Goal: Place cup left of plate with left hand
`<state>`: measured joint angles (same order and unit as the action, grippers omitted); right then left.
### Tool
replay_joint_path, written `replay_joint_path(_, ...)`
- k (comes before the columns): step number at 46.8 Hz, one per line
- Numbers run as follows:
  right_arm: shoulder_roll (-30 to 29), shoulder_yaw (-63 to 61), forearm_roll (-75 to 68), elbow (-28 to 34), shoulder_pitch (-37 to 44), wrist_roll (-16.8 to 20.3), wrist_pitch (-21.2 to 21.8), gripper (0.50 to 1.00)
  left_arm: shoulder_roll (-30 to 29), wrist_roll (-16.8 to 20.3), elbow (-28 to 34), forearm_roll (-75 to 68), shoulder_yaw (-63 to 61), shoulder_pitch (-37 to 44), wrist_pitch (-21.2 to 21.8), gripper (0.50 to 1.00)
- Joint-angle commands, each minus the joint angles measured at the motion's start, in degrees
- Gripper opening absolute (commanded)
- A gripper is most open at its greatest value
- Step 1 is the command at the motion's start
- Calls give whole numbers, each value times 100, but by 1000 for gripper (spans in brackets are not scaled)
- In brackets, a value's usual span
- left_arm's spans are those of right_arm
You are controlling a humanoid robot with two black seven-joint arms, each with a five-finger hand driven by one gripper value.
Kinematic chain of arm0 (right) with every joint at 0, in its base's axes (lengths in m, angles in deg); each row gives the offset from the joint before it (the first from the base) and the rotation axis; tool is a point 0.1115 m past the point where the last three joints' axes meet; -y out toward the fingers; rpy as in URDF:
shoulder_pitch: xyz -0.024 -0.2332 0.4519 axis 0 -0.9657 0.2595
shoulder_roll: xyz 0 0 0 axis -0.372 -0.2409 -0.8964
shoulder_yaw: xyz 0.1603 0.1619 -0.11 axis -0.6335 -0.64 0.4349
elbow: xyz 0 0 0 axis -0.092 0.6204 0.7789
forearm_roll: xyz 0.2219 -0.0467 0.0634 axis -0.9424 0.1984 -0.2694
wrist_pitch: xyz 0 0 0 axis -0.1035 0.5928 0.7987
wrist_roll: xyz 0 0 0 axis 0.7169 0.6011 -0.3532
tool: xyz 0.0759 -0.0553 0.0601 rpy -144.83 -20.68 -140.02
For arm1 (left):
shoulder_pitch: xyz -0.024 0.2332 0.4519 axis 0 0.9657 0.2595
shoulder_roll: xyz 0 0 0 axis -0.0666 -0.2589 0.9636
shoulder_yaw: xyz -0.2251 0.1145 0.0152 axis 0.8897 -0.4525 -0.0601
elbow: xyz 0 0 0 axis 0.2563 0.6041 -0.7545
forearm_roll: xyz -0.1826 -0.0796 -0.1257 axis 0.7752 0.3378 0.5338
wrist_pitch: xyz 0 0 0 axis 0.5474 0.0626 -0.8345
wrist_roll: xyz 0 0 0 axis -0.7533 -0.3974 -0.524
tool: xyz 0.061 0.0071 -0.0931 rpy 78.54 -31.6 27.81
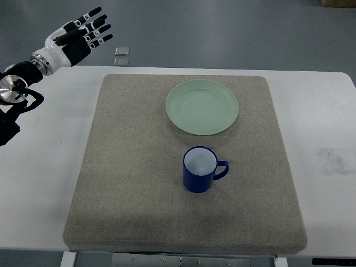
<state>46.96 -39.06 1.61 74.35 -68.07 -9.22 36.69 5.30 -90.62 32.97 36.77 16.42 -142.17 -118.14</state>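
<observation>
A blue cup (200, 169) stands upright below a green plate (202, 107) (untouched, awaiting pickup); the left hand (78, 35) hovers far off, fingers spread, empty.

a mat (139, 183) lies on the bench (44, 183), covering its middle and reaching close to the near edge. the plate (202, 107) sits on the mat toward its far edge, a little right of centre. the cup (200, 169) stands upright on the mat nearer the robot's side than the plate, apart from it, handle pointing right. the left robot hand (78, 34) hangs over the bench's far left corner, well apart from both.
</observation>
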Motion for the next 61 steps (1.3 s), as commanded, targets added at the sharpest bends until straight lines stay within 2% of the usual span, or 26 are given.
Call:
replay_joint_path(1, 0, -2, 0, 0, 0, 0, 8, 932, -1, 0, 0, -38, -9, 1, 1, 1000)
replay_joint_path(29, 0, 7, 0, 0, 0, 0, 0, 932, -1, 9, 35, -47, -44, -8, 27, 1000)
replay_joint_path(38, 0, 7, 0, 0, 0, 0, 0, 932, -36, 123, 44, -65, -79, 9, -25, 1000)
replay_joint_path(49, 0, 7, 0, 0, 0, 0, 0, 932, -220, 132, -35, -802, -79, 1, -43, 1000)
replay_joint_path(61, 0, -2, 0, 0, 0, 0, 0, 932, -879, 132, -817, -1040, -193, 176, -236, 1000)
